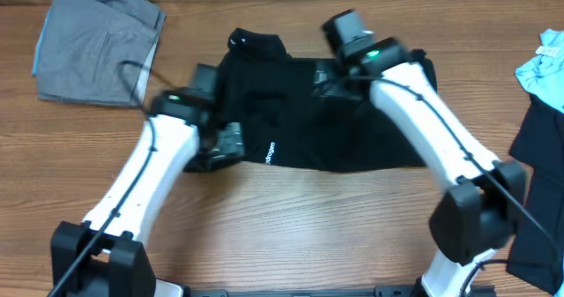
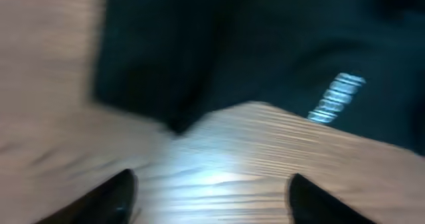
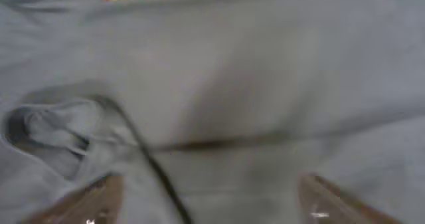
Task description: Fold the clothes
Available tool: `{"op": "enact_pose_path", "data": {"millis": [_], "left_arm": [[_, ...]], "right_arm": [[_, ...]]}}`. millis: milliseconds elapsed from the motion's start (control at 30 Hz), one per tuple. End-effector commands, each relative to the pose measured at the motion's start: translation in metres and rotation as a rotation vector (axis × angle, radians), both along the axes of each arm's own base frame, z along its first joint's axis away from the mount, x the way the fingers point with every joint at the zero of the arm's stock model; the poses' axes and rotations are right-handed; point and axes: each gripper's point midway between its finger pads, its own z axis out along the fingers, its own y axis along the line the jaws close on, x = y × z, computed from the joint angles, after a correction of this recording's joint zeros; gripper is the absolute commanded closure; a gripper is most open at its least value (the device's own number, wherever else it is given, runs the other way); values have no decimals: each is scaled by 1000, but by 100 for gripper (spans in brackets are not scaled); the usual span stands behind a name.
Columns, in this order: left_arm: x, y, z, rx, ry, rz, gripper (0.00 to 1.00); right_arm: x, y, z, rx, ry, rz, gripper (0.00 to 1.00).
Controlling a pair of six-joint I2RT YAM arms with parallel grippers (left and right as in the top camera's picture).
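"Where was the black shirt [image 1: 326,112]?"

"Spread flat on the table [image 1: 291,218], in the middle of its far half. A small white print [image 1: 270,152] sat close to the shirt's near edge, toward the left."

"And the left gripper [image 2: 209,201]?"

"Just beside that near-left edge, over bare wood. Its wrist camera was blurred, but the two fingers [image 2: 109,197] stood wide apart with nothing between them, so it was released. The shirt's edge and the print lay just ahead of it."

"The right gripper [image 3: 209,201]?"

"Over the shirt, toward its far right part. Cloth filled most of the wrist view and looked pale grey there. The fingers [image 3: 86,201] were spread, with no fold pinched between them. I could not tell whether they touched the cloth."

"Anything else on the table?"

"Grey trousers [image 1: 97,46] lay folded at the far left corner, well apart from the shirt. At the right edge were a light blue cloth [image 1: 545,68] and, nearer, a dark garment [image 1: 542,182], partly behind the right arm."
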Motion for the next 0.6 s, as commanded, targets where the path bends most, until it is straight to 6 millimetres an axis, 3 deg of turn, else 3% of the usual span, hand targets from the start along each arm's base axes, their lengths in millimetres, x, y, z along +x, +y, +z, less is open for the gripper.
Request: {"op": "enact_pose_path", "data": {"millis": [0, 33, 67, 133, 200, 300, 433, 567], "left_arm": [[1, -30, -7, -82, 7, -87, 42], [2, -32, -11, -88, 17, -88, 47], [6, -35, -21, -101, 34, -104, 54], [13, -41, -40, -113, 56, -135, 60], [20, -43, -62, -106, 77, -143, 62], [22, -44, -84, -100, 114, -138, 62], [19, -30, -108, -72, 183, -94, 62], [13, -9, -111, -56, 231, -38, 61]], "right_arm": [[-15, -43, 9, 131, 111, -141, 47], [-19, -53, 4, 144, 141, -155, 58], [-25, -76, -3, 146, 183, -199, 74], [-34, -105, -13, 144, 232, -276, 96], [-48, -127, -24, 151, 292, -330, 96], [-63, -141, -40, 148, 352, -374, 96], [-78, -138, -72, 167, 401, -381, 96], [-87, -132, -105, 200, 413, -375, 96]]}}
